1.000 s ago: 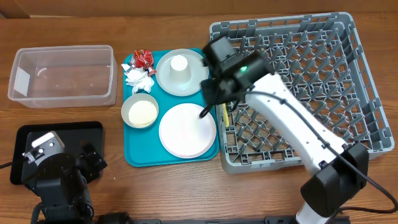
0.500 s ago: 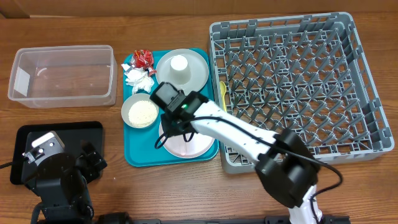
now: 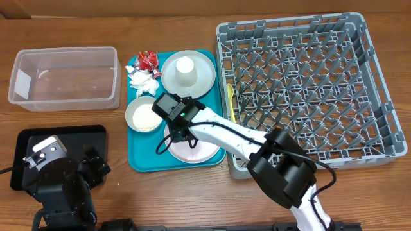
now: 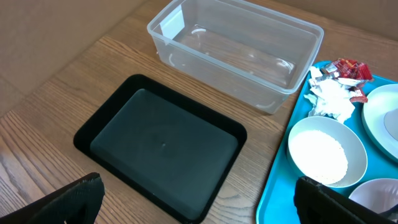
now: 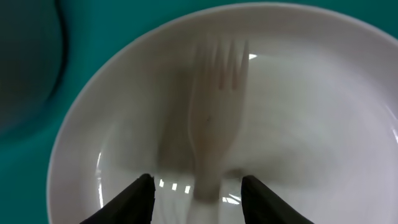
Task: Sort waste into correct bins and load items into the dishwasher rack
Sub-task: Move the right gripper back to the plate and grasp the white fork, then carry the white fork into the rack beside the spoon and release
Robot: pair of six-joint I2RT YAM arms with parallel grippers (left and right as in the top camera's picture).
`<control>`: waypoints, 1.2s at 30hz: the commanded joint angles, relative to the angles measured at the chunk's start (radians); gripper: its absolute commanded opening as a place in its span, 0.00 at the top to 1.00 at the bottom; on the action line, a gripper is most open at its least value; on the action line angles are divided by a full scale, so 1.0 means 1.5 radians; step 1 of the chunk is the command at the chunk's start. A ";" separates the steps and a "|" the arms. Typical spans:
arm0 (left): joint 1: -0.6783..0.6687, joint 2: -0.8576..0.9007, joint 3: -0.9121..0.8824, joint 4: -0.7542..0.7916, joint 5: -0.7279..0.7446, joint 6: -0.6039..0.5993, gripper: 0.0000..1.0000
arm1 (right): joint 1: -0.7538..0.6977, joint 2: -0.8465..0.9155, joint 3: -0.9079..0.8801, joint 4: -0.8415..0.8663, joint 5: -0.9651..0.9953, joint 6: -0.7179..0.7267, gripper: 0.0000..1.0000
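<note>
My right gripper [image 5: 198, 198] is open just above the white round plate [image 5: 311, 112], its fingers on either side of the handle of the white fork [image 5: 214, 106] lying on that plate. In the overhead view the right gripper [image 3: 174, 119] hangs over the white plate [image 3: 200, 149] on the teal tray [image 3: 144, 157]. The cream bowl [image 3: 145, 115] holds white grains. The white cup [image 3: 185, 66] stands on the pale grey plate [image 3: 202, 80]. Napkin [image 3: 142, 81] and red wrapper [image 3: 147, 59] lie at the tray's back. A yellow spoon [image 3: 230, 96] lies in the rack [image 3: 302, 83]. My left gripper [image 4: 199, 202] is open over the black tray [image 4: 161, 146].
The clear tub [image 3: 64, 77] stands at the back left, also in the left wrist view [image 4: 239, 53]. The black tray [image 3: 96, 135] is at the front left, partly under the left arm. The rack fills the right side of the table.
My right arm swung left from the rack's left edge to above the white plate, then lowered slightly over the fork. The left arm has not moved.
</note>
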 commanded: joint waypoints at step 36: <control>0.007 0.003 0.012 0.002 0.001 -0.009 0.00 | -0.219 -0.157 0.160 -0.194 0.040 -0.266 0.85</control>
